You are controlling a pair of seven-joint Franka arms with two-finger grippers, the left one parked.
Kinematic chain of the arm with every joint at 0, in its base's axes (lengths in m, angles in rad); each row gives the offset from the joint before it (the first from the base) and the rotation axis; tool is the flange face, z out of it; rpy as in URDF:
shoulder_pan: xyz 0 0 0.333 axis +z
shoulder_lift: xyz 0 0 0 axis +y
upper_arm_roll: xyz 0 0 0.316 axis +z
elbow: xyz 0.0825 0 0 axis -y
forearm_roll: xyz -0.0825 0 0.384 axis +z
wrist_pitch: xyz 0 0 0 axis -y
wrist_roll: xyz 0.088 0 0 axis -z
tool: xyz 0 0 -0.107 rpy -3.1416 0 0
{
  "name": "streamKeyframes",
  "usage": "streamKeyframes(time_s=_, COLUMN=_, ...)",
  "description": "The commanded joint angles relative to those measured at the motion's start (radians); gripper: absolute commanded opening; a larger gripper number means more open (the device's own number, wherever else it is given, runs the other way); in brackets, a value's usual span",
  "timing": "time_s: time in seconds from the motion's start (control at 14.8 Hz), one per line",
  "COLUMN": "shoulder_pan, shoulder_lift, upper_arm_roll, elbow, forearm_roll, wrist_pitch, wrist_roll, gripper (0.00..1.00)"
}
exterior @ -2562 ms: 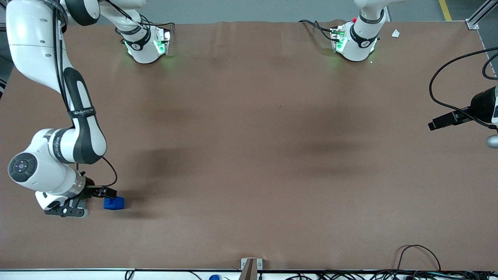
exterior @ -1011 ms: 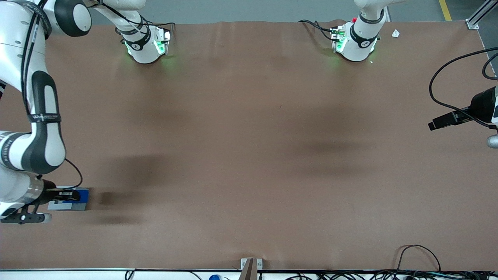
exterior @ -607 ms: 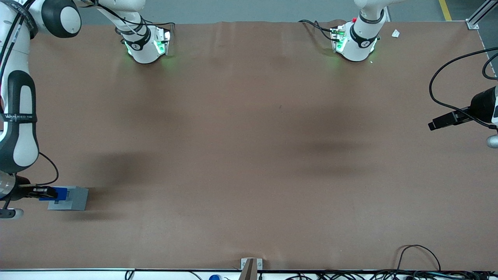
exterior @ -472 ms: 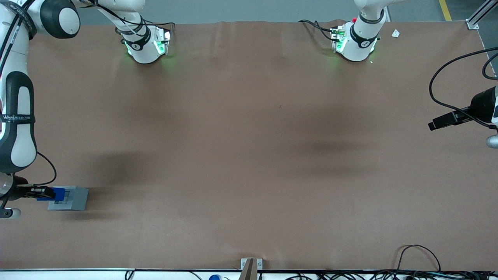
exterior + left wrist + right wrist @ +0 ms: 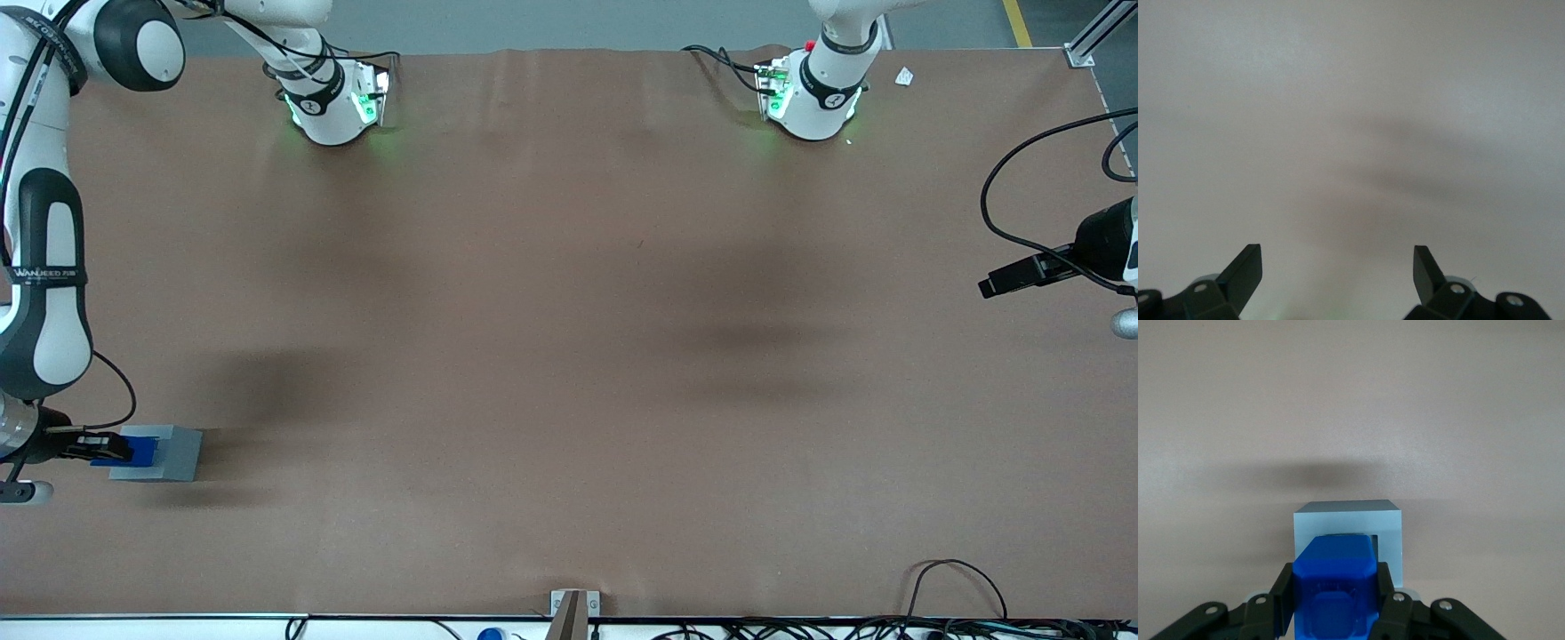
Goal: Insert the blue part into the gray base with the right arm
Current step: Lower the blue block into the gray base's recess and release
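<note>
Gripper (image 5: 100,446) of right arm (image 5: 40,267) pinching blue part (image 5: 124,451), now directly over gray base (image 5: 169,452), above its recess at the working arm's end of table (image 5: 569,311). Part not yet seated; descent likely next. Versus 2.6 s ago: part no longer beside base, carried across onto it.

I count one blue part (image 5: 124,452), one gray base (image 5: 169,452) and one brown table (image 5: 569,356). One gripper (image 5: 1337,603) on the right arm (image 5: 40,293) is clamped on the blue part at the working arm's end of the table, above the gray base. Two white arm bases stand at the table's edge farthest from the front camera.
</note>
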Motion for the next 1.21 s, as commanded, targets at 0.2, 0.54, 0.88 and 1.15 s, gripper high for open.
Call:
streamKeyframes(time_s=0.2, shoulder_pan=-0.013, shoulder_lift=0.013, upper_arm_roll=0.008, elbow=-0.012, forearm_roll=0.016, wrist_pitch=0.016, wrist_roll=-0.009, gripper=0.00)
streamKeyframes(time_s=0.54, shoulder_pan=-0.024, shoulder_lift=0.013, upper_arm_roll=0.008, elbow=-0.015, forearm_roll=0.019, wrist_pitch=0.016, wrist_roll=-0.011, gripper=0.00)
streamKeyframes(time_s=0.88, shoulder_pan=-0.022, shoulder_lift=0.014, upper_arm_roll=0.008, elbow=-0.021, forearm_roll=0.031, wrist_pitch=0.023, wrist_roll=-0.008, gripper=0.04)
streamKeyframes(time_s=1.15, shoulder_pan=-0.013, shoulder_lift=0.014, upper_arm_roll=0.007, elbow=-0.021, forearm_roll=0.032, wrist_pitch=0.030, wrist_roll=0.003, gripper=1.00)
